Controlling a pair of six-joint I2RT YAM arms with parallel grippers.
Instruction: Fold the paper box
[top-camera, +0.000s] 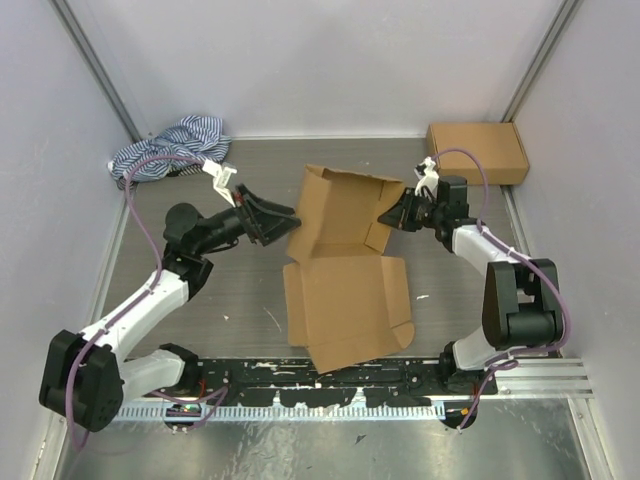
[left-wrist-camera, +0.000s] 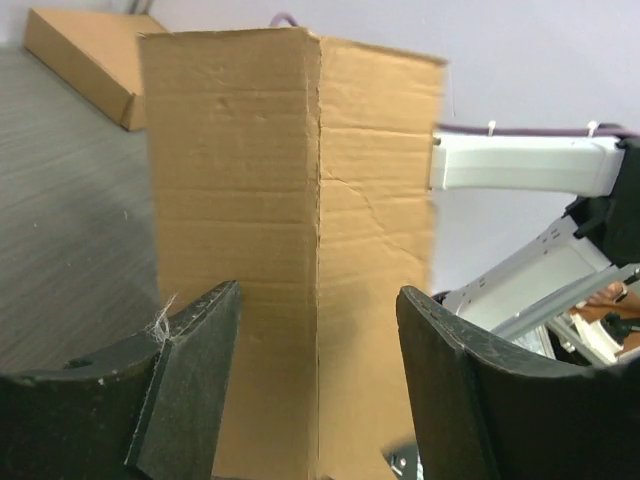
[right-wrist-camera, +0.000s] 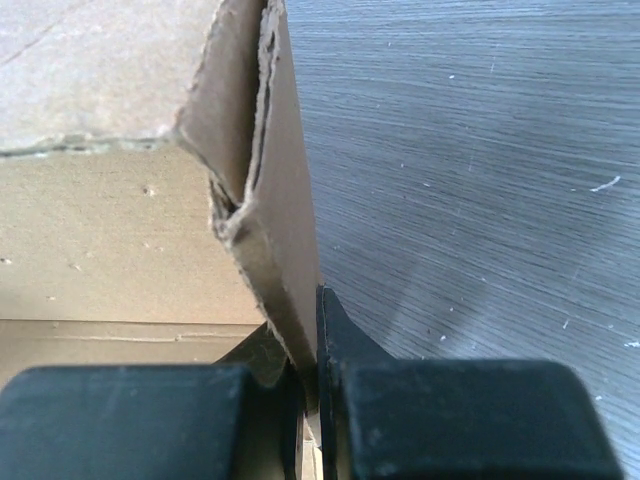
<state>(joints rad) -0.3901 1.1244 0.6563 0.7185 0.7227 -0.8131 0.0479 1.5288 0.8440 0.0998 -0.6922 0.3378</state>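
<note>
Paper box (top-camera: 345, 285) at centre of table (top-camera: 245, 295), between arms. Partly folded: near panel flat, far walls raised. Right gripper (top-camera: 388, 217) clamped tight on doubled right wall. Left gripper (top-camera: 288, 222) spread wide at left wall, gripping nothing.

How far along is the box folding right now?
Partly done: the paper box has its far walls upright. In hand: the right tool is shut on its right wall, the left tool open around the left corner. Left: the near lid panel lies flat, not closed.
</note>
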